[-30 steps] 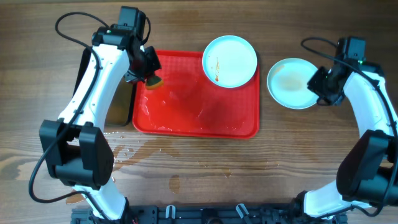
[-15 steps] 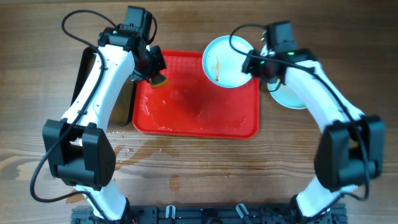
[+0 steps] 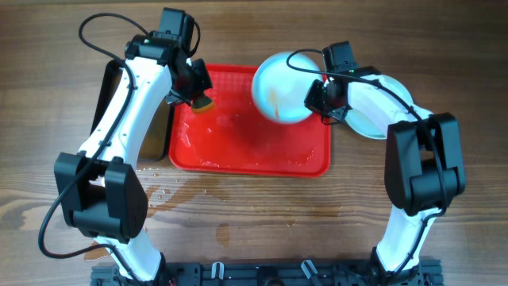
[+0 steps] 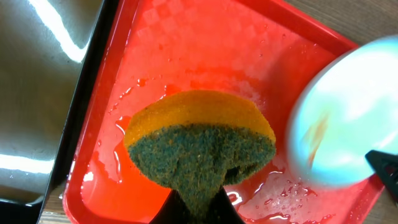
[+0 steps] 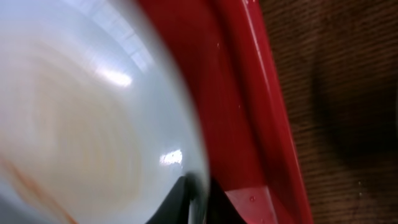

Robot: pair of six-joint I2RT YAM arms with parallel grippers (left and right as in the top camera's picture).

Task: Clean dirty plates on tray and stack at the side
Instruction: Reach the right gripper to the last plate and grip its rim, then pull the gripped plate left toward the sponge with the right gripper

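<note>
The red tray (image 3: 238,151) lies at the table's centre, wet. My right gripper (image 3: 316,99) is shut on the right rim of a pale plate (image 3: 282,86) with an orange-brown smear, held tilted over the tray's far right corner; it is blurred in the right wrist view (image 5: 93,124) and the left wrist view (image 4: 348,124). A second plate (image 3: 381,111) lies on the table right of the tray, partly under my right arm. My left gripper (image 3: 194,97) is shut on a yellow and green sponge (image 4: 199,143) above the tray's far left part. A third plate is not visible.
A black tray (image 3: 155,135) of water stands against the red tray's left side, mostly under my left arm; it also shows in the left wrist view (image 4: 43,93). Water is spilled on the wood (image 3: 182,191) in front of the tray.
My right arm swung from the plate on the table to the plate at the tray's far right corner, gripped its rim and tilted it up and leftward. My left gripper shifted slightly right.
</note>
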